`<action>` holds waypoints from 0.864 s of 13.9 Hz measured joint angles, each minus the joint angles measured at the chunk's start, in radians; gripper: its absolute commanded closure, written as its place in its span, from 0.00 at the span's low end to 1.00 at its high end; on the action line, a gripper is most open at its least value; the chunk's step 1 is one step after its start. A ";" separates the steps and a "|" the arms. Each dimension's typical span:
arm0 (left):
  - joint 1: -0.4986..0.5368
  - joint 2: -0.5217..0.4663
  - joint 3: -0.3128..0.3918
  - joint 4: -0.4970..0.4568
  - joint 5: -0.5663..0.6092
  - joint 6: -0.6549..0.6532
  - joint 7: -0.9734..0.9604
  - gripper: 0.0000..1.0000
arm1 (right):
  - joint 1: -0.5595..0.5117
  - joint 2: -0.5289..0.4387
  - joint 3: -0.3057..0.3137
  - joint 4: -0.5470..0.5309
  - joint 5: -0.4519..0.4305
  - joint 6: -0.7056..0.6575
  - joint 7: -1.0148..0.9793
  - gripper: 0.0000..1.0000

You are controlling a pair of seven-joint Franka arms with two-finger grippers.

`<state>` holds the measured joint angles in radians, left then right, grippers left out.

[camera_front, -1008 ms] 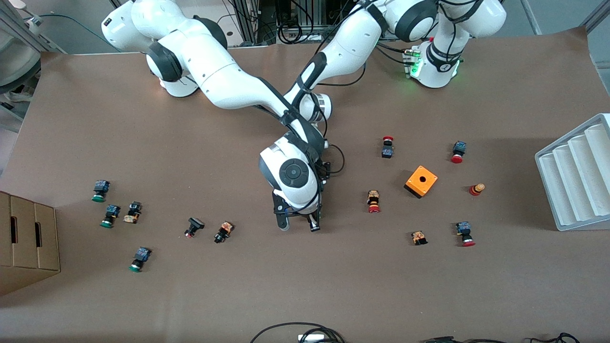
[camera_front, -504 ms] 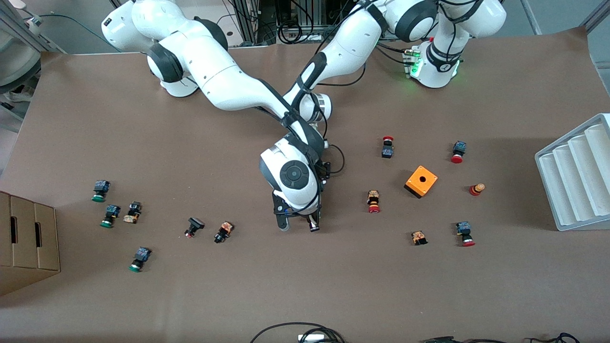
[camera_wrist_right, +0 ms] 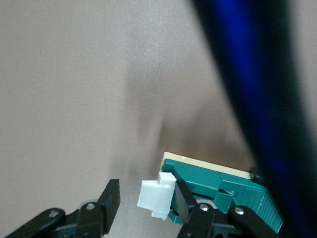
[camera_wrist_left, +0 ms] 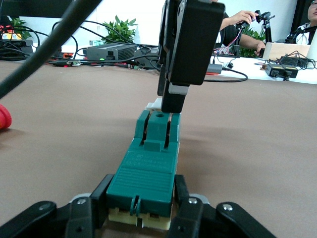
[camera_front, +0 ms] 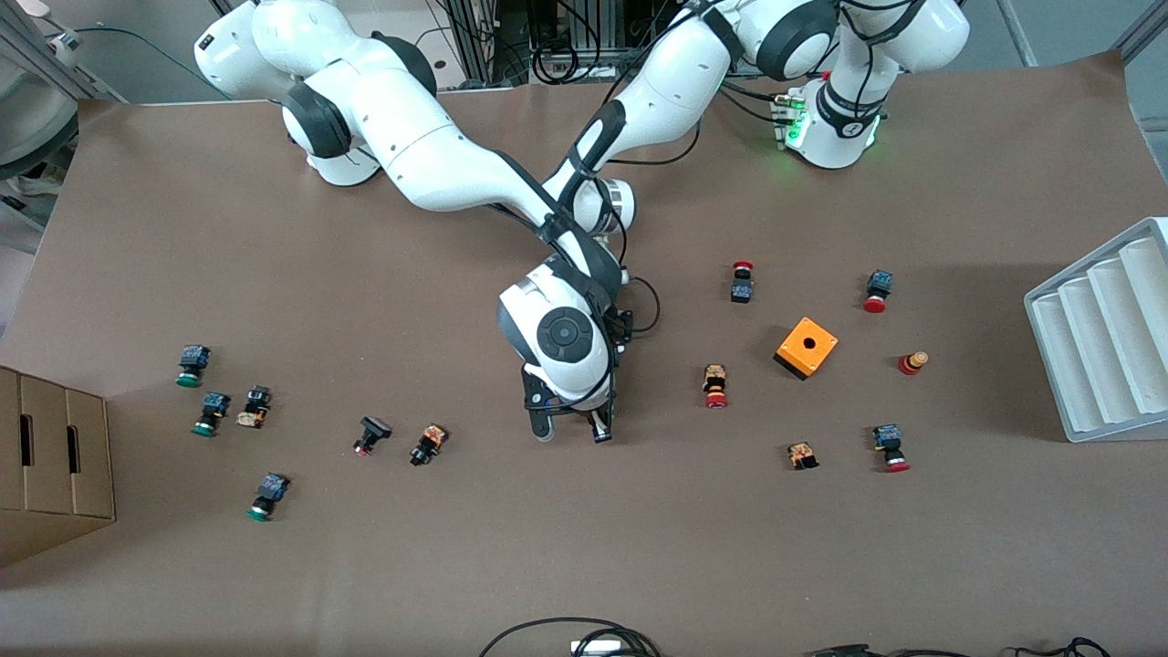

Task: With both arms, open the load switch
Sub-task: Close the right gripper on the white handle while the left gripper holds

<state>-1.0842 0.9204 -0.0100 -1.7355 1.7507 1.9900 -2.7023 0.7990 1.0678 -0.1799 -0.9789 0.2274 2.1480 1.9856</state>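
The load switch (camera_wrist_left: 148, 168) is a slim dark-green block held just above the brown table at its middle. My left gripper (camera_wrist_left: 142, 196) is shut on one end of it, a finger on each side. At its other end is a small white tab (camera_wrist_right: 156, 198). My right gripper (camera_wrist_right: 146, 193) is open around that tab: one finger touches it, the other stands off with a gap. In the front view my right gripper (camera_front: 570, 431) points down at the table, and the right arm's wrist hides the switch and my left gripper.
An orange box (camera_front: 807, 347) with a hole and several red-capped push buttons lie toward the left arm's end. Green-capped buttons lie toward the right arm's end, by a cardboard box (camera_front: 55, 456). A white ribbed tray (camera_front: 1104, 338) sits at the table edge.
Both arms stay in place. The right gripper's fingers have drawn slightly closer together.
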 measured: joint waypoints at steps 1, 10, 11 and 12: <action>0.000 0.000 0.000 0.000 0.000 0.000 0.000 0.47 | 0.000 0.000 0.000 0.000 0.000 0.000 0.002 0.46; 0.000 0.000 0.000 0.000 0.000 0.000 0.000 0.47 | 0.002 0.009 0.003 0.000 0.000 0.000 0.046 0.59; 0.000 0.000 0.000 0.000 0.000 0.000 0.000 0.47 | 0.002 0.009 0.005 0.000 0.000 0.000 0.050 0.60; 0.000 0.000 0.000 0.000 0.000 0.000 0.000 0.47 | 0.002 0.009 0.005 0.000 0.000 0.000 0.052 0.61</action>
<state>-1.0842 0.9204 -0.0101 -1.7356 1.7507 1.9899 -2.7020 0.8012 1.0771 -0.1747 -0.9790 0.2274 2.1479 2.0375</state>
